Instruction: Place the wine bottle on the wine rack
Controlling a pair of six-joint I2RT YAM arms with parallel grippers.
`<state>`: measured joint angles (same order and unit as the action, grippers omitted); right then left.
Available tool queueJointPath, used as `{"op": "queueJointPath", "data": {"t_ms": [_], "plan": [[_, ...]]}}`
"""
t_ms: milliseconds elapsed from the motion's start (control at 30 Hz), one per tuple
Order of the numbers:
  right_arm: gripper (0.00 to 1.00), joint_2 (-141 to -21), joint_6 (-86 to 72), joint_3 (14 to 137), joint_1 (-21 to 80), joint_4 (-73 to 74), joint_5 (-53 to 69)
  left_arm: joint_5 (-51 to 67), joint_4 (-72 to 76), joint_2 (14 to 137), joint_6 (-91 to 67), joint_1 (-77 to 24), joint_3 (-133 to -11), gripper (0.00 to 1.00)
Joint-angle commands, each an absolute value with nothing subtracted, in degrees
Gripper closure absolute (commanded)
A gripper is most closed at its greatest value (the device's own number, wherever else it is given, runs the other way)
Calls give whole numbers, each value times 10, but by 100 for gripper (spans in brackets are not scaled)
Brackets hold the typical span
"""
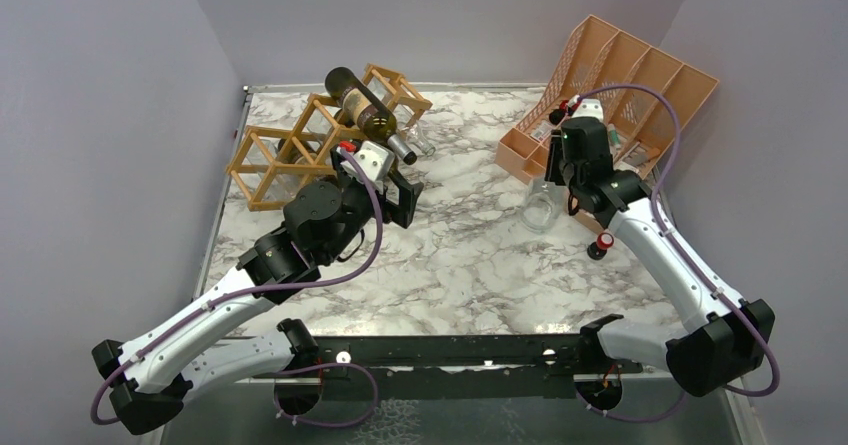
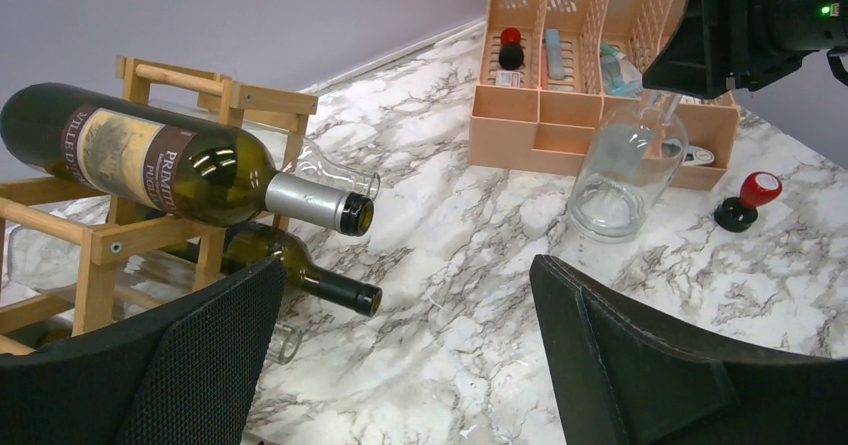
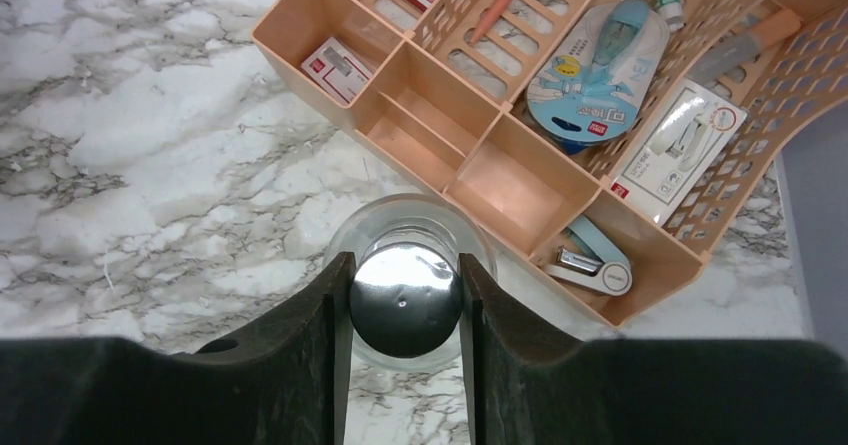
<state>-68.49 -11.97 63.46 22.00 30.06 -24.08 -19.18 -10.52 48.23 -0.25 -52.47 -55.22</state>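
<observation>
Over by the peach organizer (image 1: 620, 85), at the right tool (image 3: 404, 270): clamped from above on the silver-capped neck of the clear wine bottle (image 1: 538, 208), one finger pressed to each side of the cap. Looks like a top grip chosen for a bottle standing upright on the marble surface (image 1: 470, 265), just beside the organizer's low front compartments, with only the neck slim enough to fit between the fingers. Probably the lift-off step, with the carry across and the tipping to horizontal not yet done. Further out, near the bottle's base: a red-topped stopper (image 1: 603, 243), apart from the glass and likely no obstacle. Across on the left, at the left tool (image 2: 410, 365): fingers wide apart, holding nothing, high over the surface and aimed past the right side of the wine rack (image 1: 290, 155) at the far left. Perhaps placed there to receive or steady the bottle's body once brought over, given the likely swing of a bottle held by the cap alone. On the rack's top row: a dark labelled bottle (image 2: 170, 165) lying tilted, neck pointing out toward the left tool. Below, a green bottle (image 2: 300, 265) poking through a lower cell, plus what seem to be clear bottles in other cells, hard to count. Worth aiming for an open cell and keeping clear of the protruding necks. Main risks, as a judgement: slipping at the smooth cap, and knocking the dark bottle off its perch on top.
</observation>
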Motion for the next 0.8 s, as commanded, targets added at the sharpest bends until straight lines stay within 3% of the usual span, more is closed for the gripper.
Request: {"op": "queueJointPath", "data": {"t_ms": [0,167,467,767], "plan": [[73,-695,-124,641,215,314,-189,-177,-96,482,-19,-523,-543,1],[89,-695,-119,648,215,317,-114,-174,-93,483,-28,-523,-536,1],[92,-737,-103,692,216,290,76,-167,-84,489,-42,-523,-530,1],[96,-745,-186,658,230,144,192,-163,-84,502,-60,-523,-516,1]]}}
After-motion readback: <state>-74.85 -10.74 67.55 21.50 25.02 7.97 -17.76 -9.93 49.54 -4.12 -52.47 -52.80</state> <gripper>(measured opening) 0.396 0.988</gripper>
